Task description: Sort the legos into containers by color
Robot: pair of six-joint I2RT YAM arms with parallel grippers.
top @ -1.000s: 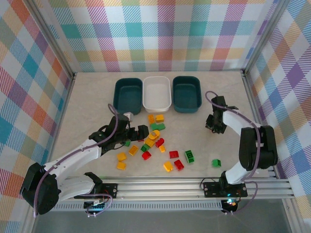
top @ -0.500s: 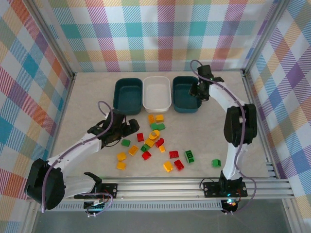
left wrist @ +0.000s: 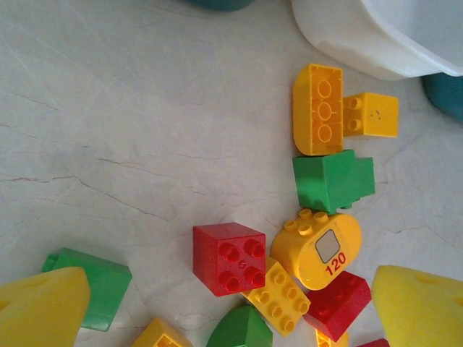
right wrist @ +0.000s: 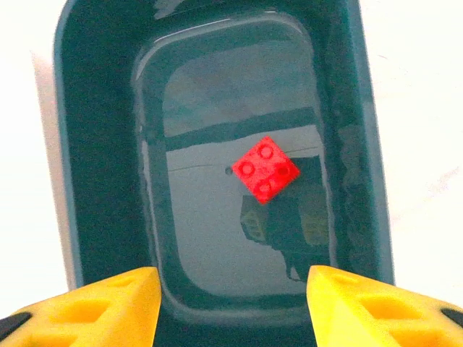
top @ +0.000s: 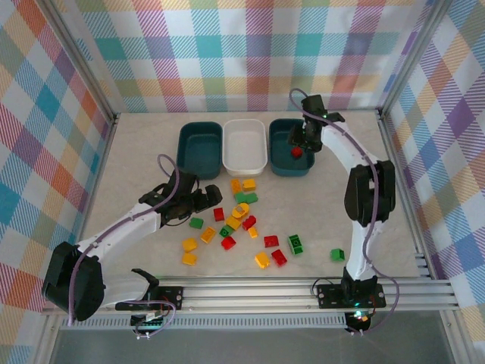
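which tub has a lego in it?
The right-hand dark teal tub: one red brick lies in it. The white tub and the left teal tub hold none.

Tubs (top: 245, 171) in a row behind scattered bricks (top: 270, 241), one brick (top: 296, 152) inside rightmost tub (top: 292, 172)

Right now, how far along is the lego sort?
Barely started. Done: one red brick lies in the right teal tub. In hand: nothing; the right gripper hangs over that tub, jaws open and empty, and the left gripper hovers open above the pile. Left: the other bricks, red, green and yellow mixed, lie on the table; the white tub and left teal tub look empty.
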